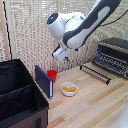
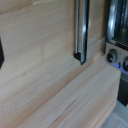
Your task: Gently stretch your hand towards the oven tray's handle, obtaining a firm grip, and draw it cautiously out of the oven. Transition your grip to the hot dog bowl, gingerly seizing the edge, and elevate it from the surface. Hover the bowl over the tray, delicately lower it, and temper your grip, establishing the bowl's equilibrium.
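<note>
Dark wire oven tray inside oven: lies at 3 o'clock from 1 gripper, well apart; fingers spread wide.

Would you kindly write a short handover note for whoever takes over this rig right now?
Tool: raised above the table, carrying nothing; open.
Oven: at the exterior view's right, door dropped open.
Rack: not visibly pulled out.
Bowl: on the table near the red cup, food inside.
Left: pull the rack out, lift the bowl, set it on the rack.
</note>
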